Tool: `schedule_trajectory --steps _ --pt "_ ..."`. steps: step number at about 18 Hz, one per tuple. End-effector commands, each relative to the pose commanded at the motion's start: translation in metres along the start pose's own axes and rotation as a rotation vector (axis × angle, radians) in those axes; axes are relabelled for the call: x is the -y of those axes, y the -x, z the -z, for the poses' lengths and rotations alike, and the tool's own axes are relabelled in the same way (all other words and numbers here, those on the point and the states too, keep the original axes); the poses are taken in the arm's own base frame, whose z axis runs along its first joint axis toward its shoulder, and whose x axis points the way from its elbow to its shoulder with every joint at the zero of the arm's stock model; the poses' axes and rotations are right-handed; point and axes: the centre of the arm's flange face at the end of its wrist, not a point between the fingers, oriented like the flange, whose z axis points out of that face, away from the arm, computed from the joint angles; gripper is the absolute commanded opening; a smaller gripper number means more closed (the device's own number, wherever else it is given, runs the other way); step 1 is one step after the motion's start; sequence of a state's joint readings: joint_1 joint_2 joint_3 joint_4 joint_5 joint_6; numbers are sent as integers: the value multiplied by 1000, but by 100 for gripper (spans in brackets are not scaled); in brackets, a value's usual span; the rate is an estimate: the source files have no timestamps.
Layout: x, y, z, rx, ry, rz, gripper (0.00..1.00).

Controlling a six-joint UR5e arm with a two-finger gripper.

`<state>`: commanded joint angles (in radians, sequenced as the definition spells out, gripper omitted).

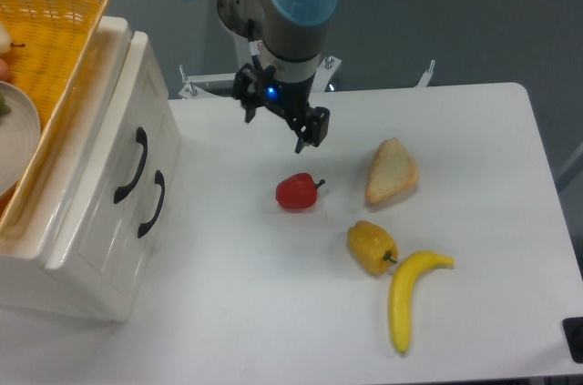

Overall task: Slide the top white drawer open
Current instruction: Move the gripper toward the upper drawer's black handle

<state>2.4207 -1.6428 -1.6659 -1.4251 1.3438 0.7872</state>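
end effector (308,133) above tabletop (273,312), just up-left of red pepper (297,192), well right of cabinet, spread or pressed together: cannot tell | top white drawer (114,144) shut, upper of two on cabinet left of red pepper, black handle (130,165) untouched | bread slice (391,171), yellow pepper (372,247), banana (408,297) right of red pepper

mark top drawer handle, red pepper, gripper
top drawer handle (130,166): fixed camera, middle of the black curve.
red pepper (295,192): fixed camera, centre of its body.
gripper (307,132): fixed camera, at its fingertips.
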Motion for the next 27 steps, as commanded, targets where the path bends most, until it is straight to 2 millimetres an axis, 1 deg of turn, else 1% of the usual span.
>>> schedule_trajectory --steps 2,4,5,6,8,10,11,12,14,18,21,25,27 --pt "11 -9 -4 -30 -19 41 100" --pt "16 -9 -7 -61 -37 86 100" --pt "18 -7 -13 -73 -30 104 100" --pt "23 -6 -12 -85 -41 129 100" --pt "37 -6 -19 -117 -46 199 100" --pt "52 -16 -27 -124 -30 231 100" --pt "57 -20 -32 -128 -22 238 100" --pt "60 -20 -35 -135 -19 257 100" --pt "69 -23 -37 -155 -23 296 100" --pt "73 -26 -40 -169 -23 303 100" --pt "78 -31 -45 -214 -36 313 100" --pt "79 -34 -47 -238 -40 319 100" --pt "79 -40 -52 -249 -30 316 100"
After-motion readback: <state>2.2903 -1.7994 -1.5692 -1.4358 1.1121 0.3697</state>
